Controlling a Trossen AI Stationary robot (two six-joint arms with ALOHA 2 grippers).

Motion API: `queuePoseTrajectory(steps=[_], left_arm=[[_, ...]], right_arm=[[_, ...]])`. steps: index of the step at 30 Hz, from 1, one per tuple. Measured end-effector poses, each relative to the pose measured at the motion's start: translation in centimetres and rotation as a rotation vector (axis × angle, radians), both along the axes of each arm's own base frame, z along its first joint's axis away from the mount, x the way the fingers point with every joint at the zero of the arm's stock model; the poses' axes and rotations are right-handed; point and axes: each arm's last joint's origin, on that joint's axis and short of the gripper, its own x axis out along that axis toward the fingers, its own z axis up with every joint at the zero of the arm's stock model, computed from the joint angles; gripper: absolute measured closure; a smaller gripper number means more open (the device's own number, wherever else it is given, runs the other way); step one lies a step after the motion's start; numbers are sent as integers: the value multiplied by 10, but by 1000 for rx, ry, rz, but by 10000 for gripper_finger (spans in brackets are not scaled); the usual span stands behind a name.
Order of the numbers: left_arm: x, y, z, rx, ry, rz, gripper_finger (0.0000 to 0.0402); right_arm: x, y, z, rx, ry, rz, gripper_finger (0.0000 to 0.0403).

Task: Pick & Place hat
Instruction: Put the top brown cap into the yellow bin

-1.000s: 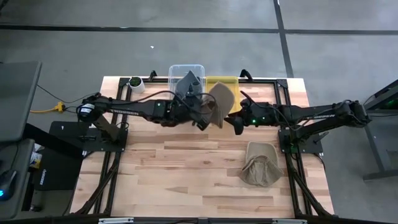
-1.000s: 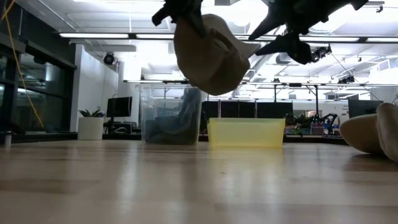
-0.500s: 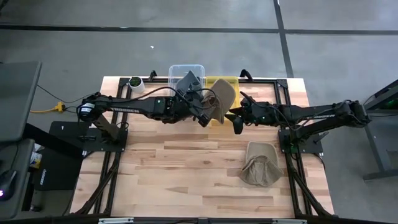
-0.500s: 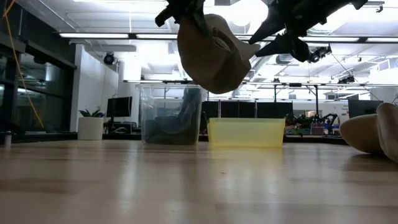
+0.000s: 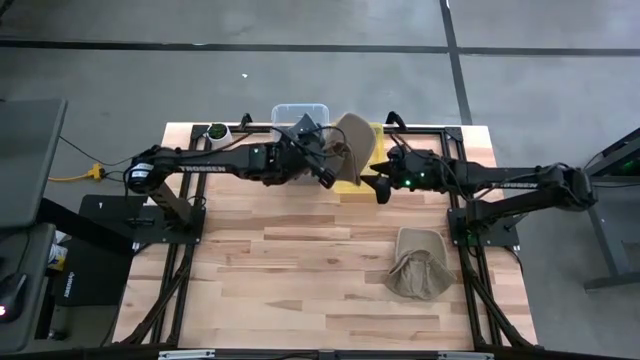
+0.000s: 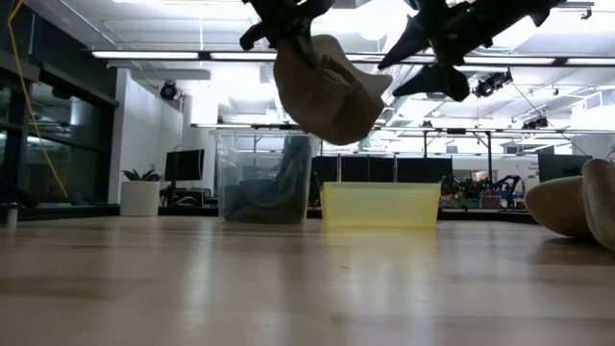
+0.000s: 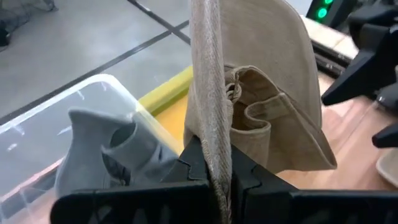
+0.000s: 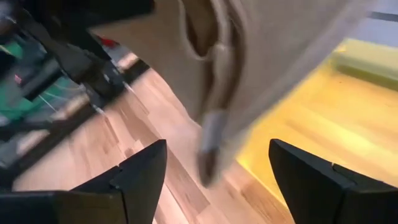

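— Tan bucket hat: where do we see it?
— Pinched by the left gripper above the yellow bin; our right gripper, jaws spread, hangs just beside.

Wooden table: hat, two bins

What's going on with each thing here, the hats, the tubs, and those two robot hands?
Tan hat: in the air, hanging over the yellow tub, pinched by its crown.
Left hand: shut on the tan hat.
Right hand: open, beside the hat, holding nothing.
Second hat: lying on the table.
Yellow tub: open-topped, on the table.
Clear tub: open-topped, grey item inside.
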Motion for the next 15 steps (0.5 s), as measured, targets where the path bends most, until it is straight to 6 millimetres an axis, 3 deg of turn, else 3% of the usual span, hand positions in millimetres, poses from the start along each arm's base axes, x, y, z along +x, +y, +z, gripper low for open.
queuePoseTrajectory(steps=[15], left_arm=[[9, 20, 17, 47, -168, -46, 401]], right_arm=[[-4, -26, 4, 28, -57, -30, 125]])
